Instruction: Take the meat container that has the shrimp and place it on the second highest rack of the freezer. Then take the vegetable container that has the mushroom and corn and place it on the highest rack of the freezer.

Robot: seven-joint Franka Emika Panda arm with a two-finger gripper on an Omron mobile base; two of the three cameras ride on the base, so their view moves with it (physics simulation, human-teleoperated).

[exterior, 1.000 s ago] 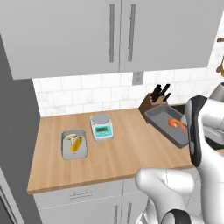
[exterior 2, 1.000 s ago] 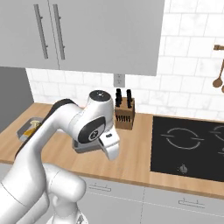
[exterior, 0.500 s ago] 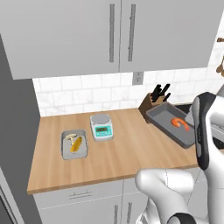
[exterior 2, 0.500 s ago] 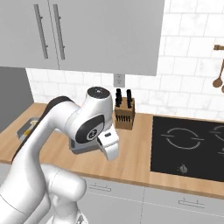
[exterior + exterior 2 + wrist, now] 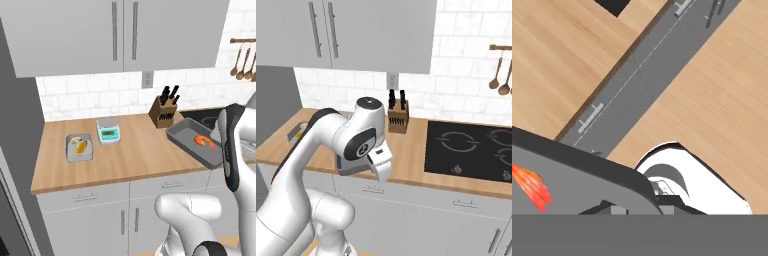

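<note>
Here, in the left base view, the dark grey rectangular meat container (image 5: 196,144) with the orange shrimp (image 5: 205,141) in it is held tilted in the air in front of the right end of the light wooden counter (image 5: 135,155), its near corner reaching past the counter's front edge. The white arm rises at the right edge, its forearm upright beside the container's right end. Further left on the counter lie a small grey tray holding yellow corn (image 5: 80,147) and a light grey kitchen scale with a green display (image 5: 108,133); a wooden knife block with black handles (image 5: 164,108) stands near the tiled wall.

In the right base view, the arm bends up from the lower left to a rounded elbow joint, and the hand points down and forward over the counter's front edge. The container (image 5: 351,165) shows as a grey slab just under the wrist, level with the counter's front edge, with the white hand in front of it. A black cooktop with ring marks (image 5: 468,150) lies to the right, well apart.

In the hand view, the gripper (image 5: 643,209) is closed on the container's dark rim (image 5: 597,167), which crosses the lower left; the shrimp (image 5: 532,187) is at the left edge. Below run grey cabinet fronts and wooden floor.
</note>
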